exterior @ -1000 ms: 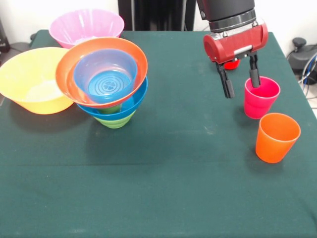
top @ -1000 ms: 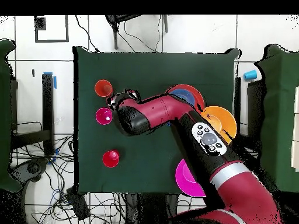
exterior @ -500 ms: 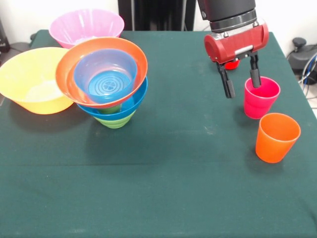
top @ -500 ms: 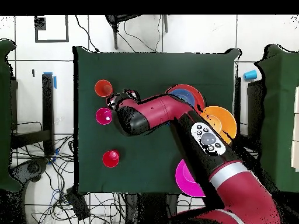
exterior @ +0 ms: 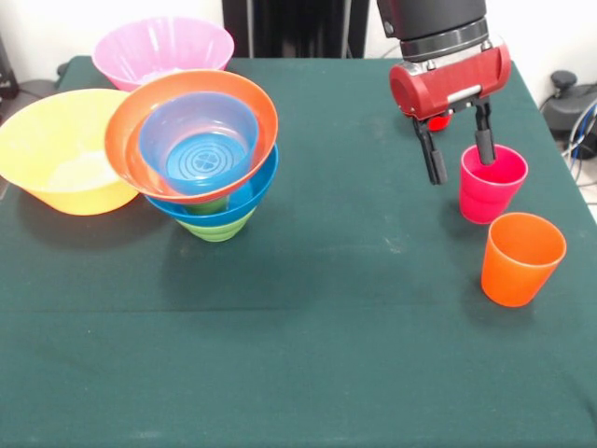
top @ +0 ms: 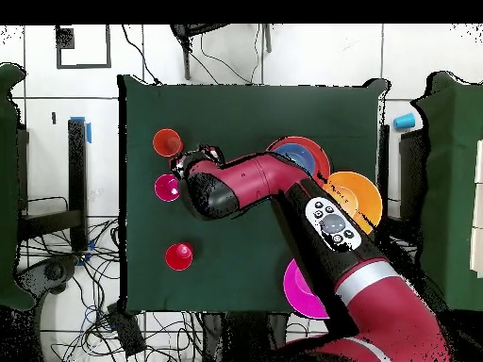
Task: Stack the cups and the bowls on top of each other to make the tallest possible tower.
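My gripper (exterior: 459, 154) is open beside the magenta-pink cup (exterior: 492, 184). One finger (exterior: 484, 145) is in the air, clear of the cup's mouth, and the other hangs outside its left wall. The orange cup (exterior: 522, 259) stands just in front of it. The red cup (top: 179, 255) shows in the overhead view, standing apart. The tower (exterior: 201, 149) is tilted: small green bowl (exterior: 216, 227), wide blue bowl (exterior: 256, 191), orange-red bowl (exterior: 187, 86), translucent blue bowl (exterior: 198, 140). I cannot pick out the light green cup.
The big yellow-orange bowl (exterior: 56, 149) sits left of the tower, touching it. The big pink bowl (exterior: 163, 47) stands behind it at the table's far edge. My arm (top: 255, 179) spans the table in the overhead view.
My gripper has shifted slightly to the right in the front view, staying open at the magenta-pink cup. Cups and bowls have not moved.
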